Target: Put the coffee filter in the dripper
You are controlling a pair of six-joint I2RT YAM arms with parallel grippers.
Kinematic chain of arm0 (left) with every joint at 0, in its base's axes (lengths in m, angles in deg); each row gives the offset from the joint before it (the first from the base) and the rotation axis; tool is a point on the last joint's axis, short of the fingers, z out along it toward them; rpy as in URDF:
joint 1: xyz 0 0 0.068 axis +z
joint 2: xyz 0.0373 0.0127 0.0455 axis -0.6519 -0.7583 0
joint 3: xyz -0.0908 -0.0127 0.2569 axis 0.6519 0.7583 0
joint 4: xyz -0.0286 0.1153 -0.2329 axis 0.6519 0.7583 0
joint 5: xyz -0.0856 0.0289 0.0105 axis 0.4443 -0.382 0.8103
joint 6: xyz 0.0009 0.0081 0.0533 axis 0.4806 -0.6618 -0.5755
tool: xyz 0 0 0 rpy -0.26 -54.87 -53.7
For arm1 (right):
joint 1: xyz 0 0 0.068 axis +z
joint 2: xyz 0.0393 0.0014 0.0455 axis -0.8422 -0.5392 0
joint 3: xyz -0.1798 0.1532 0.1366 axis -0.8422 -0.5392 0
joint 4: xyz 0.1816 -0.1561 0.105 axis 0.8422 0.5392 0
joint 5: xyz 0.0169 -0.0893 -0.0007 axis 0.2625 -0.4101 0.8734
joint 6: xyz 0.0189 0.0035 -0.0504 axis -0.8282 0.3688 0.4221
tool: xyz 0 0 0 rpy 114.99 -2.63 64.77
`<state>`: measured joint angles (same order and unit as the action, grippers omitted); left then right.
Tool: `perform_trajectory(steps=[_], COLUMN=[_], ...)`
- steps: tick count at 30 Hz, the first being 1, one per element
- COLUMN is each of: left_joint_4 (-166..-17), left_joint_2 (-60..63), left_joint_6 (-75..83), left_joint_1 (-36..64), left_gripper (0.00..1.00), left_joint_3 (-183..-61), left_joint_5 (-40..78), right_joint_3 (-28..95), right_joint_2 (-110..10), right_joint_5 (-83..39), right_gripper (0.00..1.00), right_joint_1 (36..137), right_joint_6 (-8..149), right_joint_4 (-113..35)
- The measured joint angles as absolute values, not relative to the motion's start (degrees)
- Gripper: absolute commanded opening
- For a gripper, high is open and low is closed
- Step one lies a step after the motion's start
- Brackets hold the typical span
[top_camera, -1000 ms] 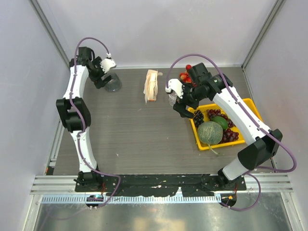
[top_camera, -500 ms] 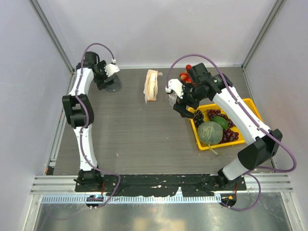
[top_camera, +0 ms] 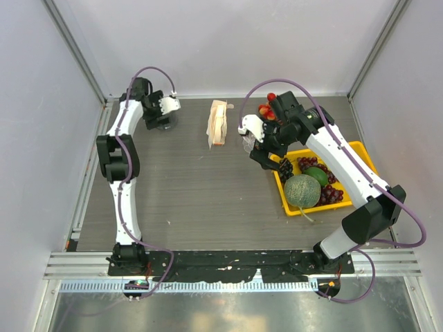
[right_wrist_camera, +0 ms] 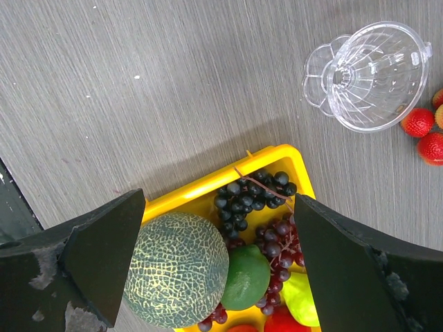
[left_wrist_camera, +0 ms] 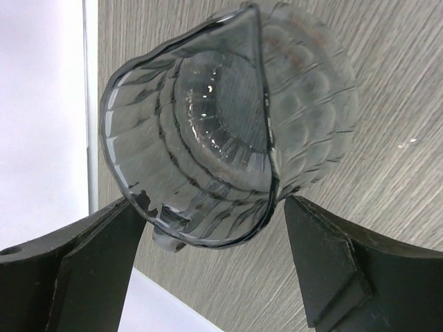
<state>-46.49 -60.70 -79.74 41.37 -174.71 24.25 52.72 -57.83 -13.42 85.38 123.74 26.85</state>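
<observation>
Grey wood-grain table (top_camera: 194, 187) between white walls (top_camera: 242, 41). Left gripper (left_wrist_camera: 211, 200) stretched to the far left corner, jaws spread around a smoky glass cup (left_wrist_camera: 221, 124); right gripper (right_wrist_camera: 218, 197) wide open above the yellow fruit tray (right_wrist_camera: 208, 181), the dripper (right_wrist_camera: 367, 72) standing upright just beyond.

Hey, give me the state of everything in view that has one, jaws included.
dripper: standing upright, empty.
glass cup: empty, between the left jaws.
left jaws: open around the cup, contact unclear.
right jaws: open, holding nothing.
filter pack: untouched, clear of both arms.
yellow tray: filled with fruit.
</observation>
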Motion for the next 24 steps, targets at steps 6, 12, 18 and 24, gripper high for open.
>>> perform_trajectory(steps=[6, 12, 18, 24], left_joint_4=[-46.68, -45.13, -41.52, -38.44], left_joint_2=[-60.61, -60.59, -60.37, -60.37], left_joint_6=[-78.34, -73.75, -69.01, -66.41], left_joint_1=[39.49, 37.02, 36.26, 36.70], left_gripper=[0.89, 0.87, 0.95, 0.99], left_joint_3=[-174.05, -175.08, -177.88, -178.88], left_joint_5=[26.48, 30.46, 35.31, 35.75], right_joint_3=[52.55, 52.55, 52.55, 52.55], right_joint_2=[-57.86, -58.23, -58.25, -58.49], right_joint_5=[-13.51, -13.51, -13.48, -13.40], right_gripper=[0.95, 0.96, 0.95, 0.95], right_joint_1=[85.38, 85.38, 85.38, 85.38], right_joint_6=[123.83, 123.98, 124.04, 124.15], right_joint_4=[27.29, 27.40, 27.40, 27.40])
